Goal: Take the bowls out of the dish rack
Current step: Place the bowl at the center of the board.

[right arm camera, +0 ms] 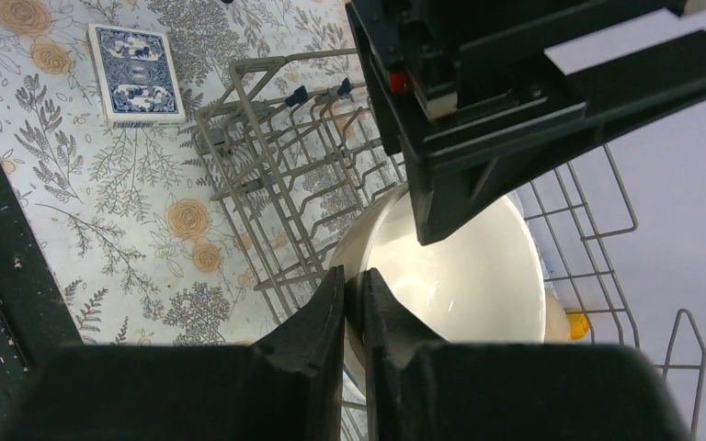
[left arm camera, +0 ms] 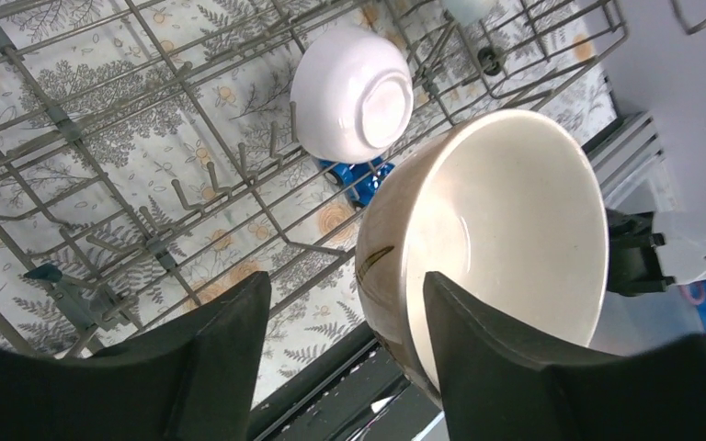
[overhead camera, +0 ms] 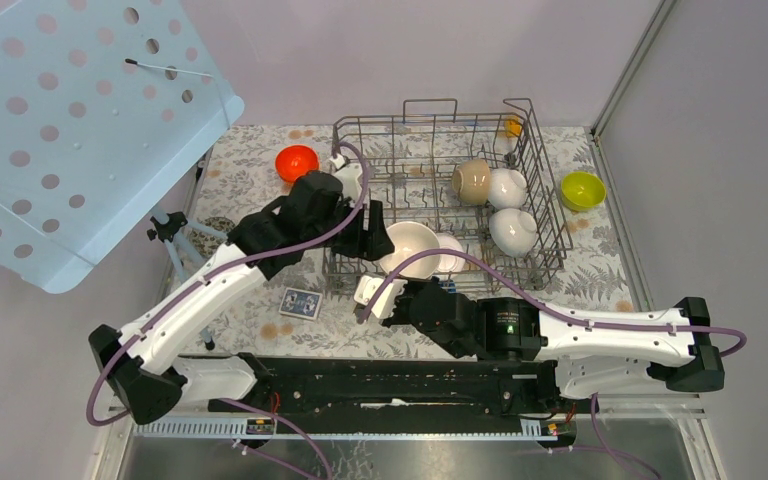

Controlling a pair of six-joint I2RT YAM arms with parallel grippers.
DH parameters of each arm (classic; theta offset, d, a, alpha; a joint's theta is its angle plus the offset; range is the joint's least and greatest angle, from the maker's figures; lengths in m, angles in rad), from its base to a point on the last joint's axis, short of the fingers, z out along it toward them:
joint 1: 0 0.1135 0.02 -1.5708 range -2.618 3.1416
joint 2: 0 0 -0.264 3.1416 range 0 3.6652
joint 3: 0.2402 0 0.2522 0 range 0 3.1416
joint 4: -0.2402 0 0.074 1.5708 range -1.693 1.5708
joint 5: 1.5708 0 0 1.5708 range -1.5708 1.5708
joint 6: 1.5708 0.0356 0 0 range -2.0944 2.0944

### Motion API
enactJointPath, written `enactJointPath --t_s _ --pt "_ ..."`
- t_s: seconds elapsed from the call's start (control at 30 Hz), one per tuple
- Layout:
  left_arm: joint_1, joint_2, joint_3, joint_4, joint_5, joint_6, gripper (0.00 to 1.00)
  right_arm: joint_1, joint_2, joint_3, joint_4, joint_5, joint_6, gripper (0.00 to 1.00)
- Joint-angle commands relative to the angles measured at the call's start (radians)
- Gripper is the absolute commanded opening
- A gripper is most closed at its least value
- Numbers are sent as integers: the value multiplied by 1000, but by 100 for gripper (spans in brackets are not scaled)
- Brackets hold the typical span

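An orange bowl [overhead camera: 297,163] sits upright on the counter [overhead camera: 245,185], just left of the rack [overhead camera: 422,118] and outside it. Nearer the arms, a deck of cards [overhead camera: 301,302] lies flat on the counter by the rack's near-left corner.

The left gripper [left arm camera: 347,287] reaches in over the rack's near-left part. Its jaws stand apart and straddle the wall of a beige bowl [overhead camera: 410,245], one finger outside and one over the inside. A gap shows between the outer finger [left arm camera: 211,358] and the wall, so it has no hold.

The beige bowl is tilted at the rack's near edge, its mouth facing up and toward the arms. The right gripper [right arm camera: 354,280] comes from the near side, and its jaws are nearly together, pinching that bowl's rim.

Just right of it a white bowl [overhead camera: 452,250] leans among the tines, base showing in the left wrist view.

Further right in the rack, a tan bowl [overhead camera: 471,182] rests on its side against two more white bowls [overhead camera: 510,210]. A green bowl [overhead camera: 582,190] stands on the counter beyond the rack's right side.
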Motion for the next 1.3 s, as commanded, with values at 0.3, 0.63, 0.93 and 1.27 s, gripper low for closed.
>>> enactJointPath --t_s 0.3,0.63,0.93,1.27 --pt "-81 73 136 -71 -126 26 36 9 18 46 55 79 -39 0" --pt "-92 72 127 -71 -121 19 0 10 32 61 30 69 -15 0" --pt "-92 35 103 -51 -207 -15 0 9 45 145 -89 -16 155 65" --pt "-73 -29 74 -22 -343 -88 0 9 -23 286 -207 0 536 100"
